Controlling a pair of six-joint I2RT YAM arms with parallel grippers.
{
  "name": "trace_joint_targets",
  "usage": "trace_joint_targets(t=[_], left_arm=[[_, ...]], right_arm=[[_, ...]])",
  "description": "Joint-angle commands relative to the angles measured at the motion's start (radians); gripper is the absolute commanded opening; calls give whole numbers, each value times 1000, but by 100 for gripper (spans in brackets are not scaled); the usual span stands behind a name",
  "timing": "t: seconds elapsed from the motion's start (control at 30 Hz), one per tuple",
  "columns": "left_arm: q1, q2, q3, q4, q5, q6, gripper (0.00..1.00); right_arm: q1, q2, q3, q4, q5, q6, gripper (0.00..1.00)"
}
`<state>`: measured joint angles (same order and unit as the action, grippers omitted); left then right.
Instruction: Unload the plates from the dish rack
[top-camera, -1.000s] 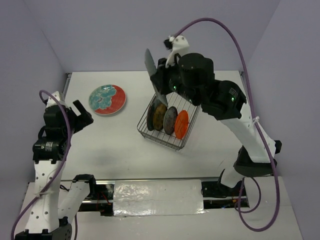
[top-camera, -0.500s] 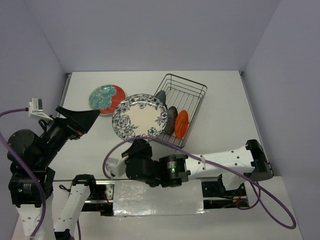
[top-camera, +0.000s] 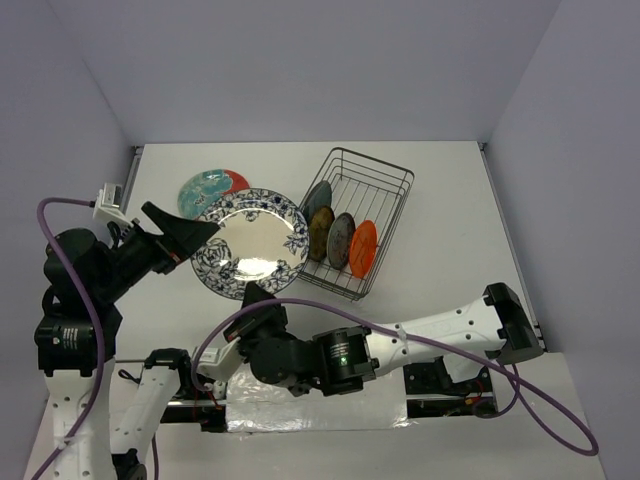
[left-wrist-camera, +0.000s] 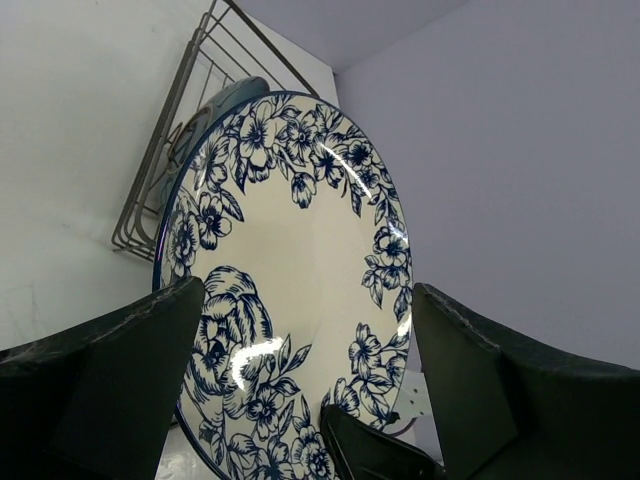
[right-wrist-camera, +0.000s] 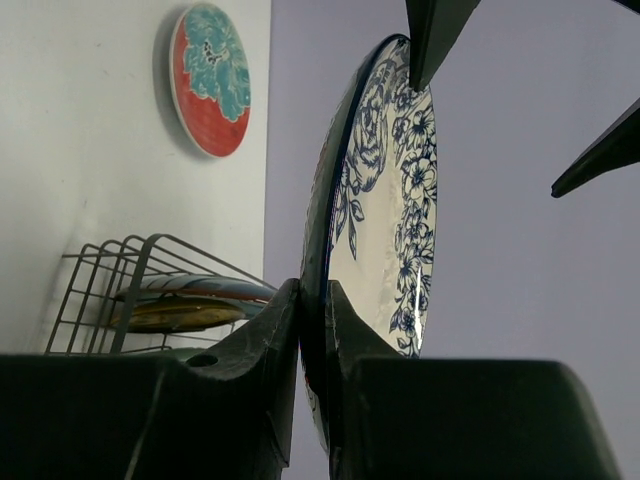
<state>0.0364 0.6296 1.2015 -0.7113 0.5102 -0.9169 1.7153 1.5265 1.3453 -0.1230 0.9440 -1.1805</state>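
- Half a second earlier the blue-and-white plate (top-camera: 250, 243) hung nearer the dish rack (top-camera: 388, 168), covering its left end. It had since slid left and a bit lower, so it hid more of the red-and-teal plate (top-camera: 205, 185) lying flat on the table (top-camera: 440, 250).
- The right gripper (top-camera: 252, 293) was still pinched tight on that plate's near rim, holding it up off the table.
- The left gripper (top-camera: 203, 238) had crept in closer, jaws spread wide, tips right by the plate's left rim and not closed on anything.
- Four were still standing on edge in the rack: dark plate (top-camera: 318, 197), mustard plate (top-camera: 320, 232), grey-blue plate (top-camera: 342, 240), orange plate (top-camera: 363, 247).
- The left wrist view gave what the overhead couldn't: the flowered face filling the gap between the spread fingers (left-wrist-camera: 100, 380), with the rack behind.
- The right wrist view showed the plate edge-on, rim sandwiched between both of that gripper's fingers (right-wrist-camera: 255, 380). The left arm's tips poked in at the top, but I couldn't tell if they touched.
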Motion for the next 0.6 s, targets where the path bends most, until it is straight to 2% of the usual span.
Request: trace_joint_targets(t=[0.0, 0.13, 0.33, 0.47, 0.57], left_arm=[[0, -2, 27, -83, -45, 78, 98], [-1, 10, 133, -166, -188, 147, 100], [-1, 16, 231, -178, -268, 190, 100], [-1, 30, 190, -151, -237, 187, 100], [-1, 38, 121, -94, -174, 164, 99]], right_arm=[[-5, -25, 58, 226, 108, -87, 0], [-34, -43, 55, 172, 133, -58, 0], [-65, -80, 17, 102, 157, 4, 0], [-51, -104, 22, 94, 142, 36, 0], [-39, -91, 5, 167, 150, -14, 0]])
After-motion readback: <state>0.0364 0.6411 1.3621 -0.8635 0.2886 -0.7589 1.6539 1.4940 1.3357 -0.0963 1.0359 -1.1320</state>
